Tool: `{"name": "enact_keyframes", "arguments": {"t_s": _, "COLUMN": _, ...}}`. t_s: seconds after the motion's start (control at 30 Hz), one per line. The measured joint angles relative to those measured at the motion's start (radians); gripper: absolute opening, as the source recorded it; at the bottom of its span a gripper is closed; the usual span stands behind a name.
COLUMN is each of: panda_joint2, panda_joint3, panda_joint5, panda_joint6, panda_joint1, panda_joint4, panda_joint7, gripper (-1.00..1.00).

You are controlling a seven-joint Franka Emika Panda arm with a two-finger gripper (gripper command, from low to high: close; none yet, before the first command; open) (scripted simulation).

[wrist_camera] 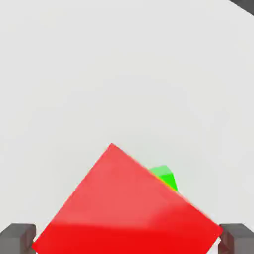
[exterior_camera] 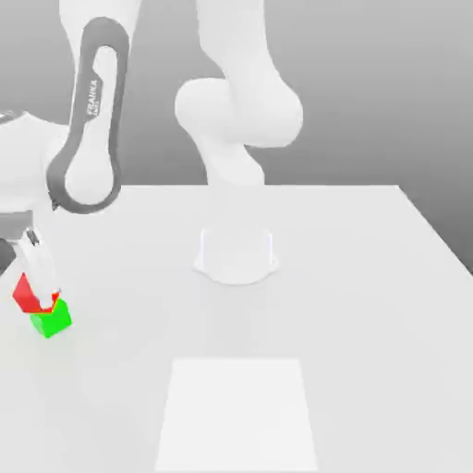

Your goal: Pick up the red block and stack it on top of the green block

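Note:
The red block (exterior_camera: 26, 295) sits tilted on top of the green block (exterior_camera: 52, 319) near the table's edge at the exterior view's left. My gripper (exterior_camera: 37, 282) hangs over the pair, its fingers reaching down around the red block. In the hand view the red block (wrist_camera: 129, 208) lies turned at an angle between the two dark fingertips (wrist_camera: 17, 238), which stand far apart at its outer corners. A corner of the green block (wrist_camera: 166, 176) peeks out from beneath it. The gripper (wrist_camera: 127, 240) is closed on the red block.
The white table (exterior_camera: 369, 277) carries the arm's round base (exterior_camera: 236, 254) at its middle. A lighter square patch (exterior_camera: 238, 416) lies on the table near its front edge. The two blocks stand close to the table's edge at the exterior view's left.

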Motion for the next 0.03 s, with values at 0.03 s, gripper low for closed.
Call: {"name": "enact_keyframes", "arguments": {"t_s": 0.03, "panda_joint2": -0.038, "panda_joint3": 0.004, "panda_joint5": -0.036, "panda_joint6": -0.034, "panda_joint1": -0.012, "panda_joint4": -0.002, "panda_joint7": 0.026, "gripper": 1.00}}
